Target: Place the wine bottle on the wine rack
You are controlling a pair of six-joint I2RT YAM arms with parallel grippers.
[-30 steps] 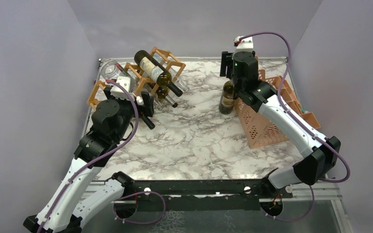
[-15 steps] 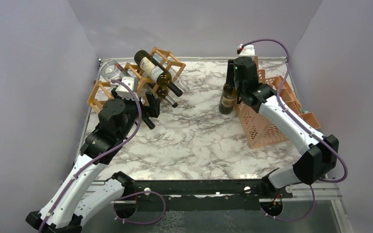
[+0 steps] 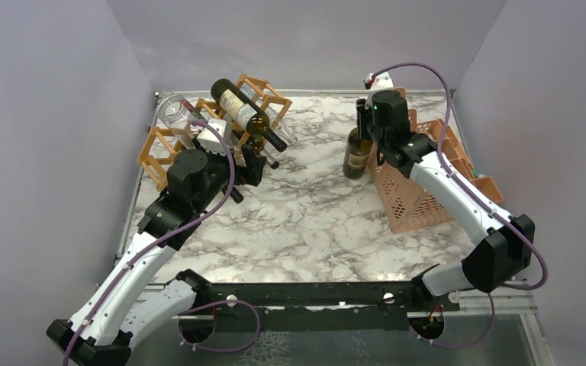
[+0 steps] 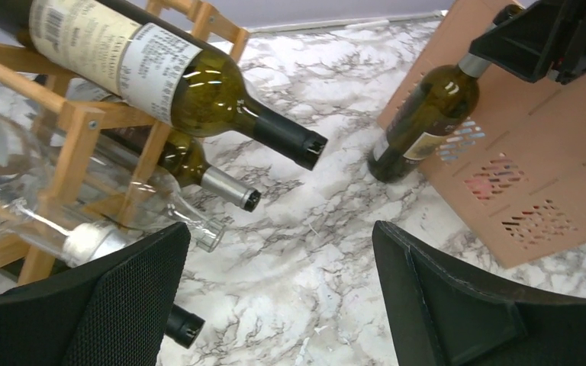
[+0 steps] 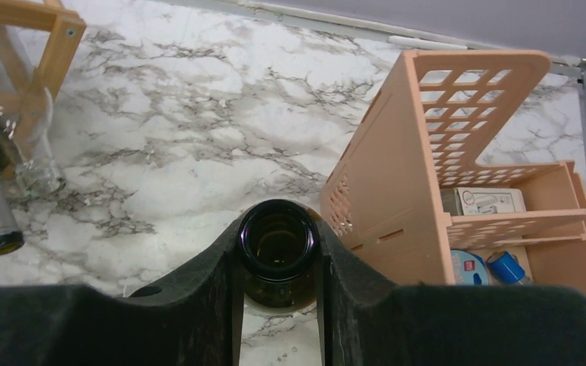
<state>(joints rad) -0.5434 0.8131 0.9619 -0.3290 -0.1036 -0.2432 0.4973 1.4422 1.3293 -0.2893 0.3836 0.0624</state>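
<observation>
A dark green wine bottle point(image 3: 357, 157) stands upright on the marble table, right beside the pink crate. My right gripper point(image 3: 363, 126) is shut on its neck from above; in the right wrist view both fingers press the open bottle mouth point(image 5: 278, 241). The light wooden wine rack point(image 3: 158, 149) stands at the back left with several bottles lying in it, among them a labelled dark one point(image 3: 243, 113). In front of the rack my left gripper point(image 3: 249, 165) hovers open over bare marble, nothing between its fingers point(image 4: 137, 305). The left wrist view also shows the wine bottle point(image 4: 424, 120).
The pink crate point(image 3: 418, 200) lies tilted at the right, with small boxes and blue items point(image 5: 503, 267) inside. A dark bottle neck with a black cap point(image 4: 183, 326) lies on the table under my left gripper. Purple walls close in the table on three sides.
My right gripper came down over the bottle neck and closed on it. My left arm moved forward and right, away from the rack's near end, its jaws narrowing slightly.
</observation>
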